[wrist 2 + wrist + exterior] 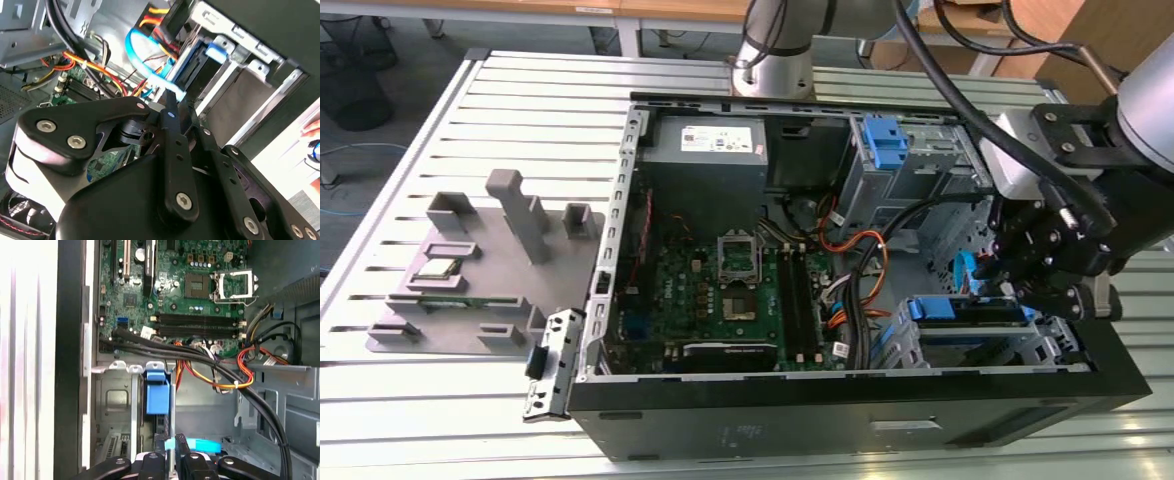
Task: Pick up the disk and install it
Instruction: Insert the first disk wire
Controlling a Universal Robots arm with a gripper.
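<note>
Starting at the exterior view's left, a grey plastic fixture with upright blocks (480,260) stands on the slatted metal table (400,150). Next comes the open black computer case (854,425), with the green motherboard (734,290) on its floor and the grey power-supply box (707,140) at the far side. An empty blue plastic bracket (887,140) sits in the far drive bay, well apart from the fingers.

The disk (970,312) is a flat silver hard drive clipped in blue plastic side rails. It sits in the near metal drive cage (987,350), directly at the fingertips of the black gripper (1017,290). In the exterior view its long axis runs from left to right, and the blue rail lies along its upper edge.

In the first wrist view the disk (157,392) is seen edge-on (mostly the blue end tab and a thin dark side). It points away from the gripper (170,462) toward the motherboard. The fingers (152,461) are drawn close together, just above the disk's near edge. A light-blue flat cable (200,445) lies just beside them. In the second wrist view one finger (172,145) reaches into the cage.
</note>
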